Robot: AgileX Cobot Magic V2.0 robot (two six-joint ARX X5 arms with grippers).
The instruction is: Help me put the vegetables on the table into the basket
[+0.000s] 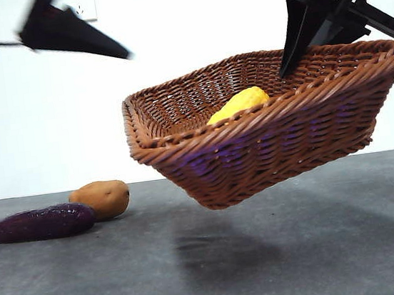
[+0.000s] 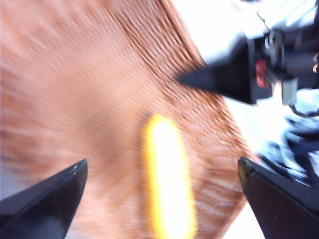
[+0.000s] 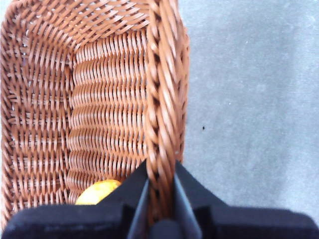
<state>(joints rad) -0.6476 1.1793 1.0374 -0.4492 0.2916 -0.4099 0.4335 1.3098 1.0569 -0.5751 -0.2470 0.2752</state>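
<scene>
On the dark grey table (image 1: 324, 247), the purple eggplant (image 1: 37, 223) lies at the front view's left edge with its long axis running across the picture, the tan potato (image 1: 101, 199) touching or just behind its right end, also lengthwise across. Right of them the wicker basket (image 1: 276, 145) hangs clear of the table, tilted so that its left, nearer corner dips low and its right side rides high, a shadow on the surface beneath it. The right gripper (image 3: 160, 191) has the basket's braided rim (image 3: 162, 99) pinched between its two black jaws, nearly closed on the wicker, at the raised right side; in the front view it comes down from the top right corner (image 1: 299, 41). The yellow corn cob (image 1: 238, 104) rests inside the basket, slanting upward to the right; the right wrist view shows only its end (image 3: 98, 191) beside the jaws. The left gripper (image 2: 159, 199) hovers above the basket's inside with its jaws spread wide and holding nothing, the corn a blurred yellow streak (image 2: 167, 174) between them; in the front view it is the dark tip at top left (image 1: 71, 30).
</scene>
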